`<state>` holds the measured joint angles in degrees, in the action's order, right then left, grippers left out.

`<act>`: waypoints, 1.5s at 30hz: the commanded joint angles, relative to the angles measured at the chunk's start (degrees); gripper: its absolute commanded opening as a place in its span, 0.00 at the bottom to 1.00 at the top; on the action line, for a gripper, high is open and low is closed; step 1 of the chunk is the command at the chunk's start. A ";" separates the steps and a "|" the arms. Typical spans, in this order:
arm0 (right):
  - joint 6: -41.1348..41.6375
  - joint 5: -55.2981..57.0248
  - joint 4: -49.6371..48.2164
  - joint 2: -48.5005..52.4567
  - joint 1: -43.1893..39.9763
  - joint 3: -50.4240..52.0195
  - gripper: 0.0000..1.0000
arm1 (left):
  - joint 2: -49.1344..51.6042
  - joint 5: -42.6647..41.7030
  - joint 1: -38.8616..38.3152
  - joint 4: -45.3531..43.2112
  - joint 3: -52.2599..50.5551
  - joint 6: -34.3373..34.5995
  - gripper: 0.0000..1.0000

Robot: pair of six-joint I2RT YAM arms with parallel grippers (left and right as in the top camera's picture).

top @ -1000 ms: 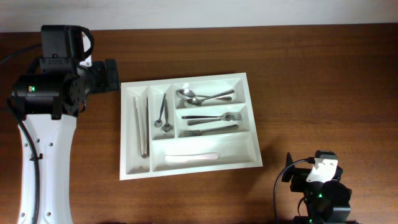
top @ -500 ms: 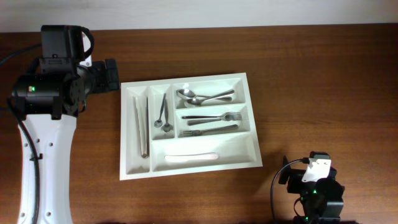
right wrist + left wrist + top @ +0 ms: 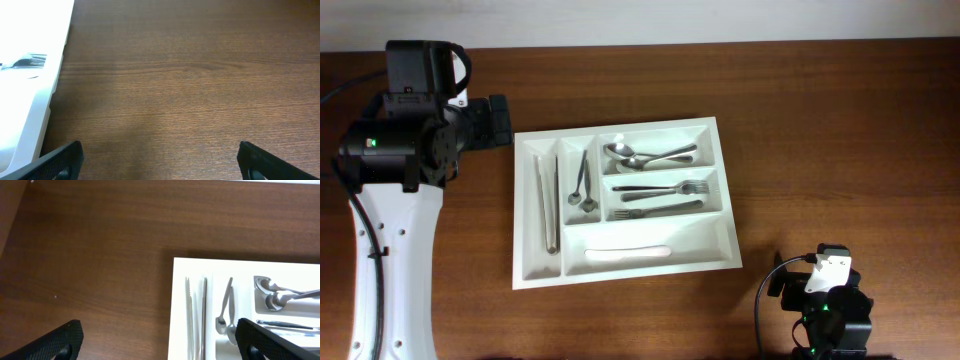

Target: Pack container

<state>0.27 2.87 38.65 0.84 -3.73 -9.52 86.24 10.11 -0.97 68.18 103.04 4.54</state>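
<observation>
The container [image 3: 730,205], a white cutlery tray, lies mid-table. It holds long steel pieces [image 3: 548,205] in one narrow slot and small spoons [image 3: 582,185] in the other. Spoons [image 3: 650,155], forks [image 3: 660,198] and a white knife [image 3: 628,253] lie in the wide slots. My left gripper [image 3: 160,342] is open and empty, hovering over the table at the tray's far-left corner [image 3: 180,265]. My right gripper [image 3: 160,162] is open and empty, over bare wood to the right of the tray's edge [image 3: 50,95]. In the overhead view the right wrist [image 3: 825,290] sits at the front right.
The left arm's white link and black wrist [image 3: 410,140] stand left of the tray. Brown wood table [image 3: 840,130] stretches to the right of the tray. The front table edge is just below the right arm.
The right arm has come down a little toward the table top. The left arm and the tray's contents have not moved.
</observation>
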 commanded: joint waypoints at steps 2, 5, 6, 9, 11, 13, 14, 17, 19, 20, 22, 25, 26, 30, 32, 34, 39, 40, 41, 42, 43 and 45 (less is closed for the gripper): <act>0.66 -0.33 -0.15 -0.63 -0.44 0.48 0.99 | -0.44 0.22 0.13 0.04 1.14 0.15 0.99; 0.68 -0.33 -0.13 -0.66 -0.44 0.48 0.99 | -0.44 0.22 0.13 0.04 1.14 0.15 0.99; 0.66 -0.33 -0.13 -0.63 -0.44 0.48 0.99 | -0.44 0.24 0.13 0.04 1.14 0.15 0.99; 0.66 -0.33 -0.13 -0.63 -0.44 0.48 0.99 | -0.44 0.24 -0.09 0.07 1.14 0.15 0.99; 0.68 -0.33 -0.13 -0.63 -0.44 0.48 0.99 | -0.57 0.22 -0.09 0.07 1.14 0.15 0.99; 0.68 -0.33 -0.13 -0.66 -0.44 0.48 0.99 | -1.01 0.24 -0.09 0.07 1.14 0.15 0.99; 0.68 -0.33 -0.13 -0.66 -0.44 0.48 0.99 | -1.46 0.22 -0.09 0.04 1.14 0.15 0.99; 0.66 -0.33 -0.13 -0.63 -0.44 0.48 0.99 | -4.13 0.22 -0.17 0.04 0.87 0.15 0.99; 0.66 -0.33 -0.13 -0.66 -0.44 0.48 0.99 | -6.88 0.28 -0.26 0.04 0.02 0.13 0.99; 0.66 -0.33 -0.13 -0.63 -0.44 0.48 0.99 | -8.68 0.70 -0.26 -0.24 -0.90 0.13 0.99; 0.66 -0.33 -0.13 -0.63 -0.44 0.48 0.99 | -12.55 1.81 -0.24 -1.77 -3.39 0.13 0.99; 0.68 -0.33 -0.13 -0.63 -0.44 0.48 0.99 | -20.02 1.75 -0.24 -6.84 -10.01 0.15 0.99; 0.66 -0.33 -0.13 -0.63 -0.44 0.48 0.99 | -22.80 1.75 -0.24 -9.31 -12.92 0.15 0.99; 0.66 -0.33 -0.13 -0.63 -0.44 0.48 0.99 | -37.75 1.70 -0.24 -23.52 -31.91 0.15 0.99; 0.66 -0.33 -0.13 -0.66 -0.44 0.48 0.99 | -43.78 1.62 -0.24 -28.06 -40.30 0.17 0.99; 0.68 -0.33 -0.15 -0.63 -0.44 0.48 0.99 | -49.57 0.48 -0.24 -31.67 -48.57 0.17 0.99; 0.68 -0.33 -0.13 -0.63 -0.44 0.48 0.99 | -62.79 -2.01 -0.24 -37.13 -66.79 0.20 0.99; 0.68 -0.33 -0.13 -0.66 -0.44 0.48 0.99 | -65.07 -2.01 -0.24 -37.46 -69.72 0.17 0.99; 0.66 -0.33 -0.13 -0.63 -0.44 0.48 0.99 | -67.04 -2.01 -0.24 -37.79 -72.17 0.17 0.99; 0.66 -0.33 -0.13 -0.63 -0.44 0.48 0.99 | -69.35 -1.99 -0.24 -38.01 -75.06 0.20 0.99; 0.66 -0.33 -0.13 -0.63 -0.44 0.48 0.99 | -70.95 -1.99 -0.24 -38.01 -76.94 0.17 0.99; 0.66 -0.33 -0.13 -0.66 -0.44 0.48 0.99 | -74.01 -2.01 -0.24 -38.01 -80.32 0.20 0.99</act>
<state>0.25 2.66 38.61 0.80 -3.73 -9.52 16.99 9.06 -1.06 30.74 27.53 4.56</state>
